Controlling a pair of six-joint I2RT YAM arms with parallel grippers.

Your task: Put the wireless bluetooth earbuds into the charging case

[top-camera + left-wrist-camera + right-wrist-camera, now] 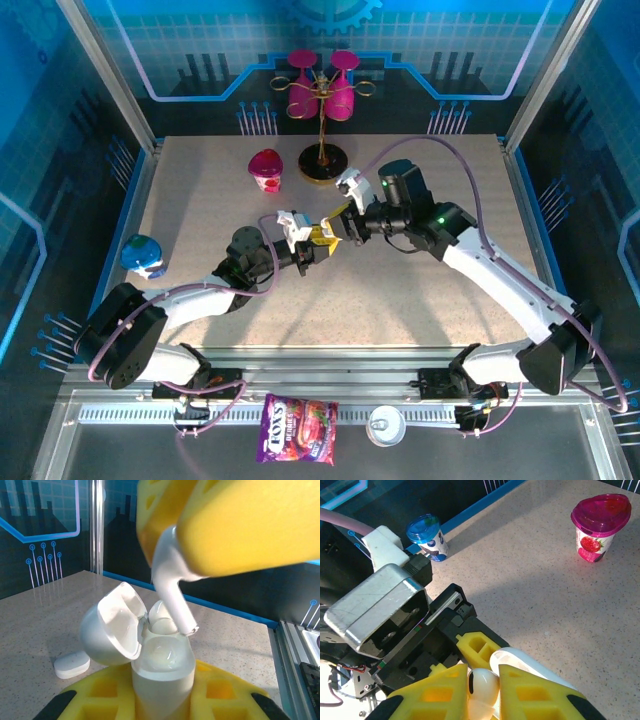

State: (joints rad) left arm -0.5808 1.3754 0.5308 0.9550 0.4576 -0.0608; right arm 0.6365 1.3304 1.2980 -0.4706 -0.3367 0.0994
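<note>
In the left wrist view my left gripper (162,687) is shut on the white charging case (162,672). The case stands upright between the yellow fingers with its lid (112,630) swung open to the left. Just above it my right gripper (484,682) is shut on a glossy white earbud (170,587). The earbud's stem points down, and its tip is at the case's opening. Another rounded white piece (161,617) sits in the case behind the stem. In the top external view both grippers (322,240) meet at mid-table. In the right wrist view the earbud (484,686) sits between the yellow fingers, beside the open lid (532,666).
A flat white pebble-like piece (71,664) lies on the table left of the case. A pink-lidded cup (266,170) and a stand with pink glasses (322,110) are at the back. A blue-lidded cup (143,255) is at the left. A sweets bag (297,430) lies off the table's front.
</note>
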